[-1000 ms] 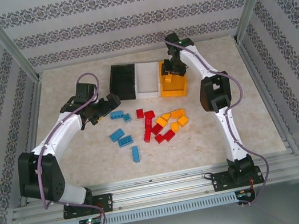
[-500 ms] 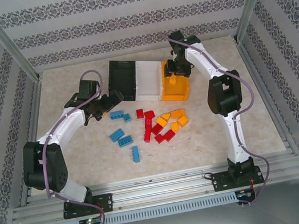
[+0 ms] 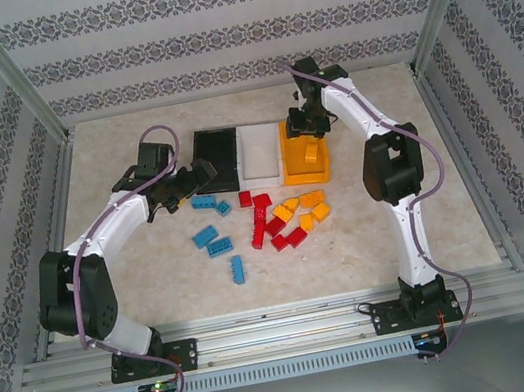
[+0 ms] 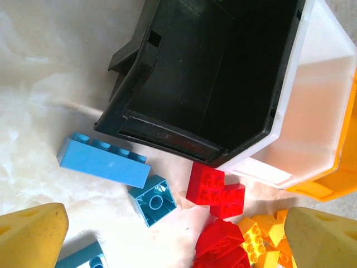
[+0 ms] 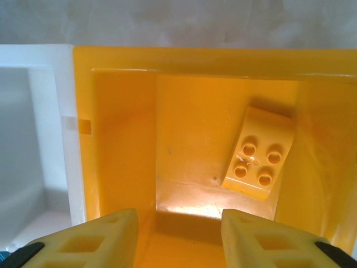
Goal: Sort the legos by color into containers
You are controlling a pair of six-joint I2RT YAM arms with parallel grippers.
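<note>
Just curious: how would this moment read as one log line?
right gripper: open over orange-yellow bin, one yellow brick inside | left gripper: open beside black bin

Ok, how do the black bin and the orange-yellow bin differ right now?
Contents: the black bin looks empty; the orange-yellow bin holds one yellow brick. Place: the black bin is at the left end of the row, the orange-yellow bin at the right end, the white bin between them. Grippers: the open left gripper faces the black bin; the open right gripper hovers over the orange-yellow bin. Both are open-top bins.
</note>
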